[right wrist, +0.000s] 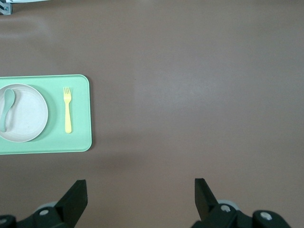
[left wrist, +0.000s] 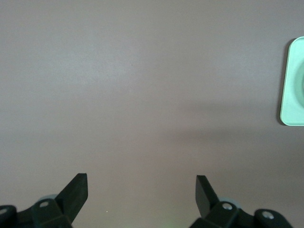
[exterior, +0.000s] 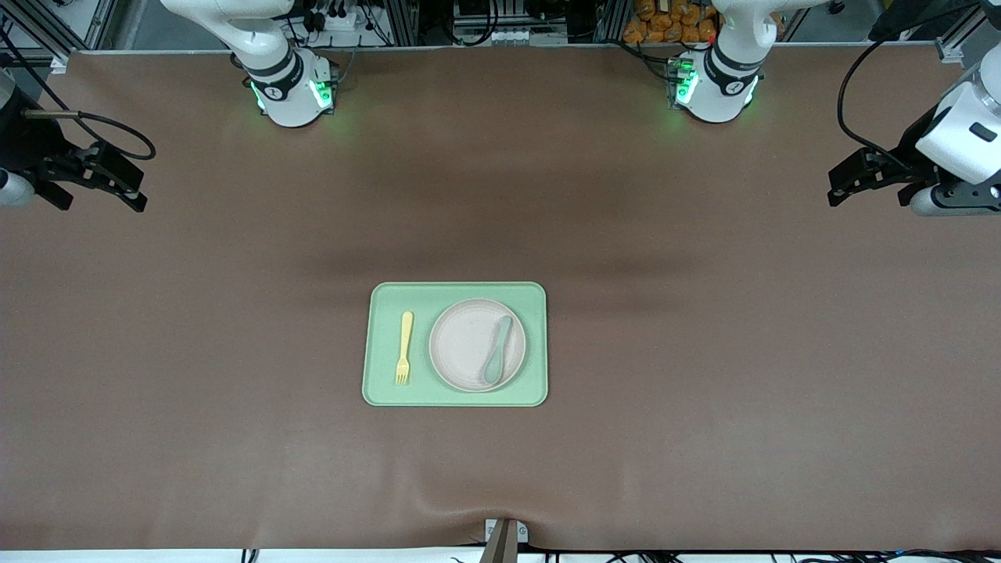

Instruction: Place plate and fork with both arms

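The off-white speckled plate (exterior: 461,344) lies on the light-green tray (exterior: 453,397) in the middle of the table. The pale-yellow fork (exterior: 404,348) lies on the tray beside the plate, toward the right arm's end, tines toward the front camera. Plate (right wrist: 28,114) and fork (right wrist: 68,110) also show in the right wrist view. My right gripper (exterior: 103,202) hangs open and empty over bare table at the right arm's end; its jaws (right wrist: 140,187) stand wide. My left gripper (exterior: 866,199) hangs open and empty over the left arm's end (left wrist: 141,183).
A grey-green spoon (exterior: 497,350) lies on the plate. The brown mat (exterior: 704,352) covers the table. A corner of the tray (left wrist: 290,85) shows in the left wrist view. The arm bases stand along the table edge farthest from the front camera.
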